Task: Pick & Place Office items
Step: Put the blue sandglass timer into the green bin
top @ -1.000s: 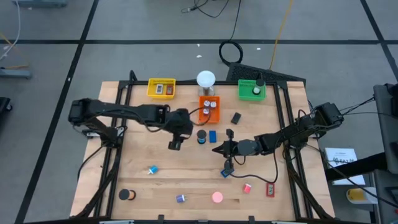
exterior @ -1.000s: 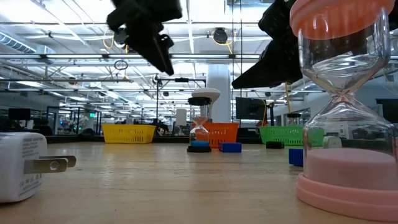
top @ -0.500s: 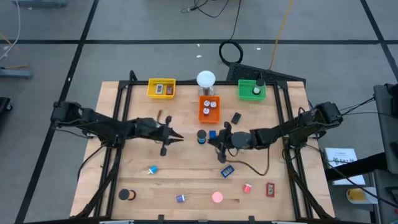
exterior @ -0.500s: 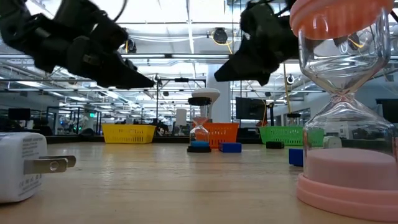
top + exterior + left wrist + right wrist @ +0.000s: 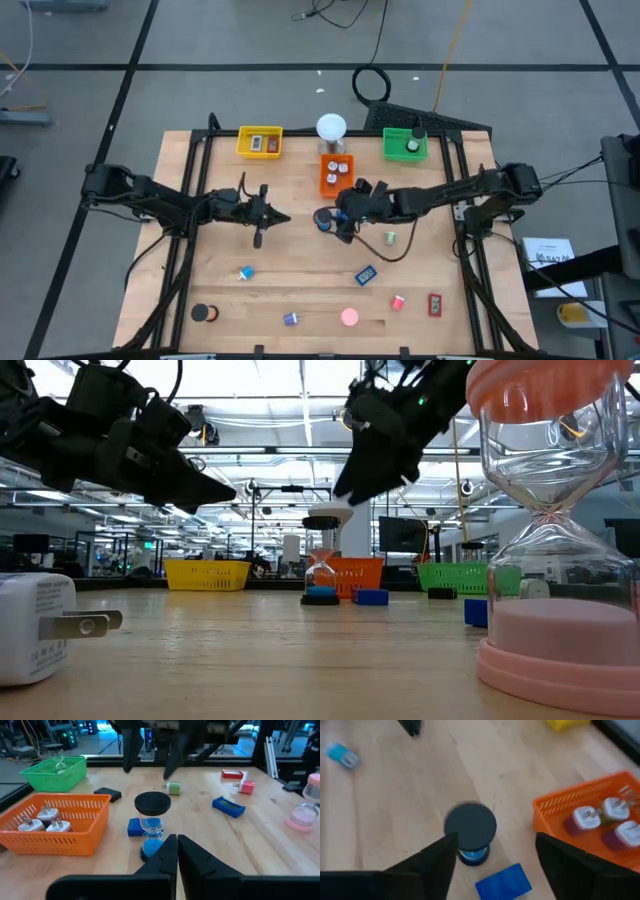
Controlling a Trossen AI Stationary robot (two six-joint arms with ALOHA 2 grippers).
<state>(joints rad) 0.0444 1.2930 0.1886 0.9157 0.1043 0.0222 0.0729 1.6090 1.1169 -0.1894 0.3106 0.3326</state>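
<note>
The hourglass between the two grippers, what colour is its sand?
Blue, with black caps; the hourglass shows best in the left wrist view.

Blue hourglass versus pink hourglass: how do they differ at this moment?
The blue hourglass has black end caps and stands mid-table next to the orange tray; the pink hourglass has pink caps and stands near the table's front edge. The right gripper, open, hovers over the blue one; no gripper is near the pink one. The left gripper, shut, waits left of centre. Both hourglasses stand upright.
</note>
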